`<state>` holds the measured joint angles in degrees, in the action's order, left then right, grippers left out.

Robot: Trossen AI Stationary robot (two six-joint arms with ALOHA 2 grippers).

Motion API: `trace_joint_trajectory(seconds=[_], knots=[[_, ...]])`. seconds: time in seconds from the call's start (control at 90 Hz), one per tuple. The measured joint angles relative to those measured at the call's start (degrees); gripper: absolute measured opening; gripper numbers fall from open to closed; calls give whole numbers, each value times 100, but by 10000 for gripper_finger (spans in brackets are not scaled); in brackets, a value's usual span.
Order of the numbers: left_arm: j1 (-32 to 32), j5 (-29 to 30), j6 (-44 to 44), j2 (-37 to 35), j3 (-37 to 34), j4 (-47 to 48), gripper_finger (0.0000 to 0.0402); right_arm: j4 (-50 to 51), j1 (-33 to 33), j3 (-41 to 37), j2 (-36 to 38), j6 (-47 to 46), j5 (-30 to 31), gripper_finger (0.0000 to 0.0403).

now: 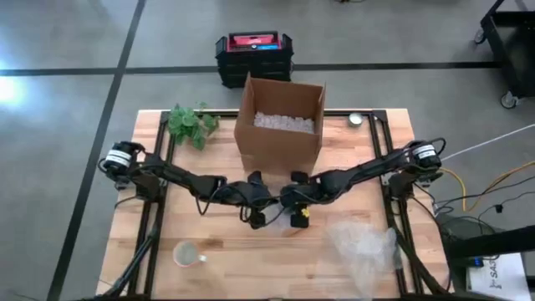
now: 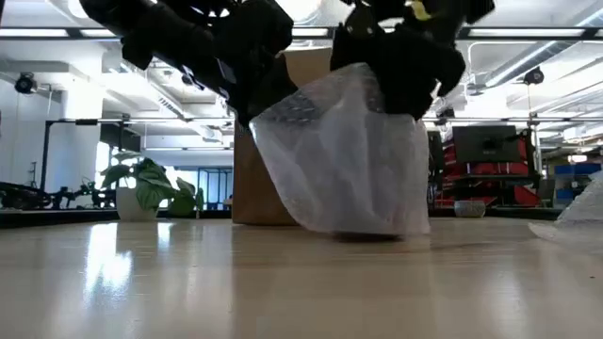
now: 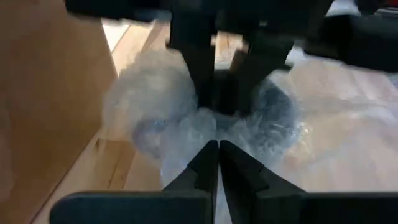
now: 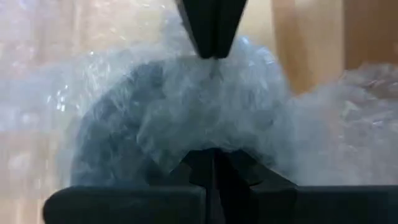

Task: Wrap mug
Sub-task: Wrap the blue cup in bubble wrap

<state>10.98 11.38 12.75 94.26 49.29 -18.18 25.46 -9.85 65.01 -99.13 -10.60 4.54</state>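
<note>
Left gripper (image 3: 217,163) and right gripper (image 4: 214,165) are both clamped on the bubble wrap (image 2: 353,155) bundled around the dark mug (image 4: 115,140), held just before the cardboard box (image 1: 280,121). Risk: thin pinches slipping, so the wrap opens and the mug drops onto the table (image 2: 283,282).

My two arms (image 1: 188,180) are dark, slim and jointed, with silvery round caps at the shoulders (image 1: 119,156). Thin black cables loop alongside. My right wrist carries a yellow mark (image 1: 304,215).

Dark mug (image 4: 118,146) swathed in bubble wrap (image 2: 353,160), at table centre.
</note>
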Motion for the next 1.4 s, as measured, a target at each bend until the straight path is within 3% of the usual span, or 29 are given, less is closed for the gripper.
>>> trace_joint_trajectory(seconds=[0.211, 0.4, 0.544, 0.622, 0.744, 0.822, 0.878, 0.956, 1.178, 1.311, 1.4], knots=[[8, 0, 24, -193, 88, 255, 3, -870, 4, -350, 2, -37, -222, 2], [95, 4, 366, -1063, 431, 2086, 1, -798, 4, -317, 9, -117, -261, 2], [250, 36, 964, -1216, 126, 3287, 1, -738, 2, -214, -11, 93, -270, 2], [362, 113, 1103, -1064, -254, 2795, 0, -737, 1, -170, -16, 182, -280, 2], [480, 49, 1106, -525, -828, 898, 0, -785, 2, -158, -20, 224, -276, 2], [478, -74, 893, -130, -846, -512, 0, -806, 2, -176, -20, 224, -267, 2], [470, -190, 743, 109, -656, -972, 0, -816, 2, -181, -28, 223, -262, 2], [461, -228, 473, 403, -190, -906, 0, -797, 2, -190, -37, 183, -252, 2], [462, -41, -176, 1010, 1155, 378, 0, -791, -2, -242, -37, 126, -202, 2], [461, 228, -177, 1147, 1402, 784, 0, -726, -15, -226, -33, 120, -149, 2], [454, 336, -160, 1141, 1356, 863, 0, -171, -50, 7, 42, 123, -128, 2]])
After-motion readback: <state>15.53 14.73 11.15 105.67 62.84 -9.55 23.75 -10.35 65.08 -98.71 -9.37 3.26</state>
